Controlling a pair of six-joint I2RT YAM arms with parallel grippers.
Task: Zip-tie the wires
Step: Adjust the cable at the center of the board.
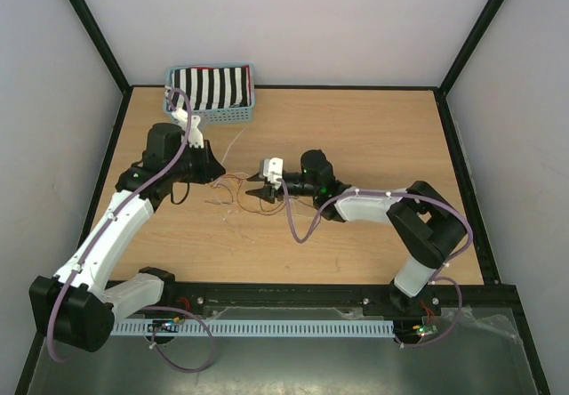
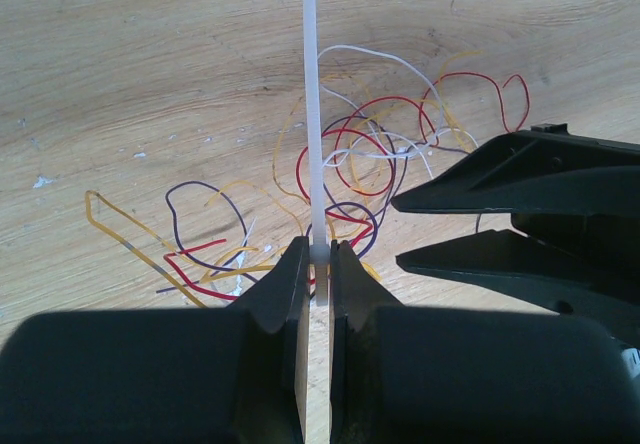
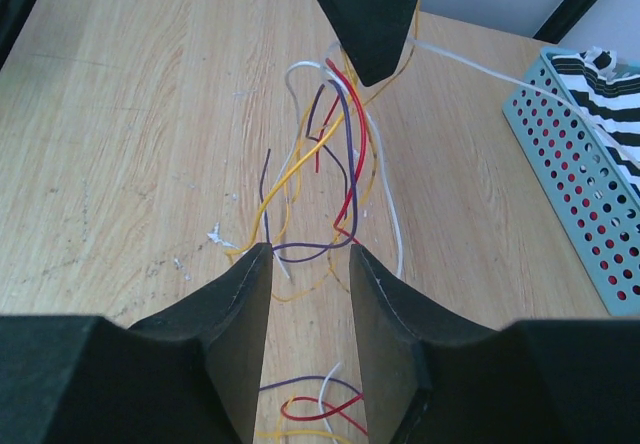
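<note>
The wires (image 1: pixel 233 190) hang as a loose tangle of red, yellow, purple and white strands above the wooden table, between the two grippers. My left gripper (image 2: pixel 318 254) is shut on a white zip tie (image 2: pixel 311 84), whose thin strip runs straight out over the wires (image 2: pixel 350 154). In the top view the left gripper (image 1: pixel 218 171) is just left of the tangle. My right gripper (image 3: pixel 310 259) stands part open beside the wires (image 3: pixel 335 144), with loose strands on the table under the gap between its fingers. Its black fingers (image 2: pixel 500 224) reach in from the right in the left wrist view.
A light blue perforated basket (image 1: pixel 213 101) holding black-and-white striped cloth stands at the back left, also seen as the basket (image 3: pixel 590 194) at the right of the right wrist view. Purple arm cables (image 1: pixel 302 221) loop beside the right arm. Black frame rails edge the table.
</note>
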